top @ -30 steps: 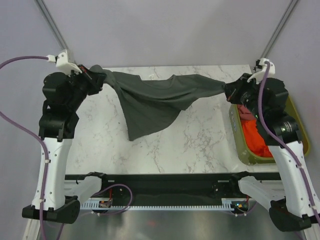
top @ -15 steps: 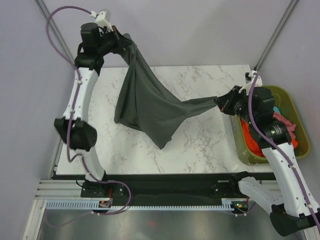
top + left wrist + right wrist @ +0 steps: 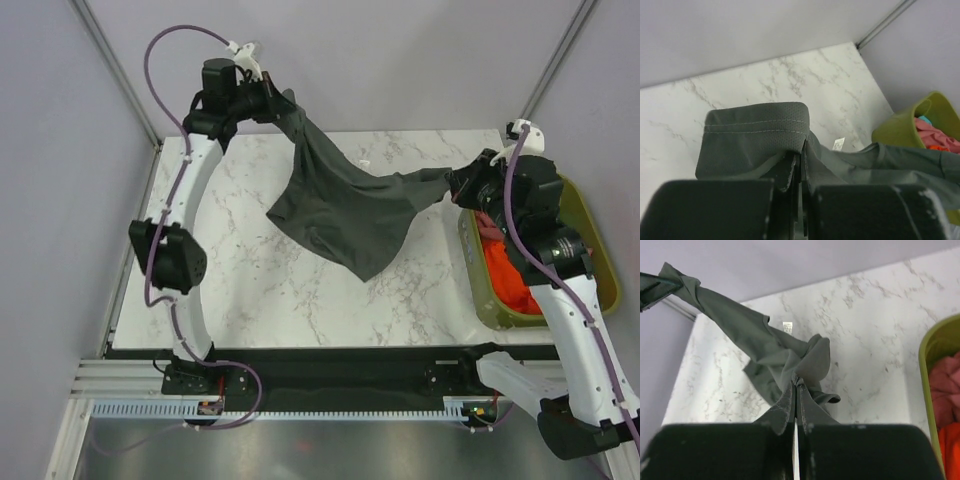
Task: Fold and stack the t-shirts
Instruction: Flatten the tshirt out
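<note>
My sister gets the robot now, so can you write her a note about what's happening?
Left hand: shut on a hem of the grey t-shirt, high over the far left of the table.
Right hand: shut on a bunched part of it, beside the green bin.
The shirt hangs stretched between them.
Orange t-shirt and pink t-shirt lie in the bin.
Done: nothing folded or stacked yet.
Left: spread it flat, fold it, then the others, and stack.

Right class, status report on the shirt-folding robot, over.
Grippers: left gripper and right gripper both shut on grey t-shirt. Shirt strung between them over table. Nothing in the way.
</note>
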`<act>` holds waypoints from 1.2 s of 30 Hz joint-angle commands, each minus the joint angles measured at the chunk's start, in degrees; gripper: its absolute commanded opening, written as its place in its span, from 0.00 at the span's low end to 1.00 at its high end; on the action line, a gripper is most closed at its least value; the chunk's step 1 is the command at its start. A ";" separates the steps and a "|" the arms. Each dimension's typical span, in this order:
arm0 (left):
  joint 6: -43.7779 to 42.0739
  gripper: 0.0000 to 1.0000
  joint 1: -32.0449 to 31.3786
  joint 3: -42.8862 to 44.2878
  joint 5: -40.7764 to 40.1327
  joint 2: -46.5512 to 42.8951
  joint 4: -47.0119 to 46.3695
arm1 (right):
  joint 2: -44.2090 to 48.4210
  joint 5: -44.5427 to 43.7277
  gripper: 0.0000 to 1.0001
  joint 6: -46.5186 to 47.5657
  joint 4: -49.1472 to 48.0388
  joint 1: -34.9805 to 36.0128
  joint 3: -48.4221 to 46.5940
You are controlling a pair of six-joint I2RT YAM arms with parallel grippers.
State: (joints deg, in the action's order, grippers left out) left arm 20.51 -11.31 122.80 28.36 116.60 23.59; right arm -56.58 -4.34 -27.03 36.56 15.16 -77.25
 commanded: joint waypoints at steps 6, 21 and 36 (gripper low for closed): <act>-10.23 0.02 0.06 -24.59 -14.02 -43.26 -5.22 | 12.62 12.24 0.00 2.51 0.27 -0.13 -7.39; -15.06 0.02 0.06 -34.12 -23.00 -65.65 -3.64 | 22.83 20.25 0.00 -5.58 -5.00 -0.13 -2.22; -11.12 0.02 -0.11 -12.27 1.78 -2.11 -17.09 | 17.56 -2.69 0.00 -6.90 -7.55 -0.04 26.27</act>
State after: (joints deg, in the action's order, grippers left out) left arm 8.32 -11.35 100.29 21.34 105.60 11.81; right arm -38.41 2.39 -32.34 29.23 15.16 -53.10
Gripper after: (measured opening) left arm 0.033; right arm 0.011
